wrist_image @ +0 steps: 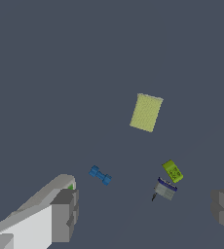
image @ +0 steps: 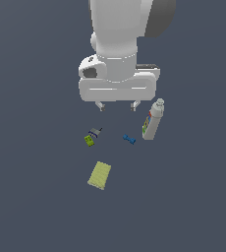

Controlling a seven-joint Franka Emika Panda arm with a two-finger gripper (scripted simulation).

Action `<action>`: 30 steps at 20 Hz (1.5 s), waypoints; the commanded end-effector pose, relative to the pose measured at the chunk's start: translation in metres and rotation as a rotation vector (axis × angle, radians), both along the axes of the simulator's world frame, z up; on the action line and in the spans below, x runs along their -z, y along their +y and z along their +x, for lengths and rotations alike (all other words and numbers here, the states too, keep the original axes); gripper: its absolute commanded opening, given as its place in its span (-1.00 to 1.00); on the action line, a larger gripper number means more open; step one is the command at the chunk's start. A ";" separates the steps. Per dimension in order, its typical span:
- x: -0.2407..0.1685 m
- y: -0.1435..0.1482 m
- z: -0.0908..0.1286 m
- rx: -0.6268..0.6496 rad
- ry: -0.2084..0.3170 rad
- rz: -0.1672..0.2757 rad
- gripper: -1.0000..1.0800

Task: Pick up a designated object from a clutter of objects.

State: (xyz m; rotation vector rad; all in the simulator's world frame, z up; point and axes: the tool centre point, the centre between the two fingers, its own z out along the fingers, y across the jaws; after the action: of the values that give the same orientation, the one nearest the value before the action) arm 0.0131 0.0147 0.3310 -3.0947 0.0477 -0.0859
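End effector point(image: 117, 106) hangs above the worktop point(image: 36, 197), fingers spread wide, nothing held. We see the blue dumbbell point(image: 129, 140) lying flat in the exterior view, roughly at 5 o'clock from the fingertips and clear of them. Spray bottle point(image: 153, 120) stands just beside it at 2 o'clock, tilted slightly, not touching. Green-and-grey piece point(image: 92, 136) sits at 9 o'clock from the dumbbell, well apart. Yellow-green pad point(image: 99, 175) lies flat at about 7 o'clock. In the wrist view we get the dumbbell point(wrist_image: 100, 175) between the two fingers point(wrist_image: 65, 214), nearer one.
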 end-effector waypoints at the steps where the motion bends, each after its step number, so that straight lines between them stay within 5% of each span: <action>1: 0.000 0.000 0.000 0.000 0.000 0.000 0.92; 19: 0.012 0.013 0.000 -0.073 0.012 -0.004 0.92; 30: 0.069 0.024 -0.004 -0.249 0.016 -0.033 0.92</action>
State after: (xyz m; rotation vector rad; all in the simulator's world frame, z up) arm 0.0110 0.0363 0.2727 -3.1048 -0.2868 -0.0559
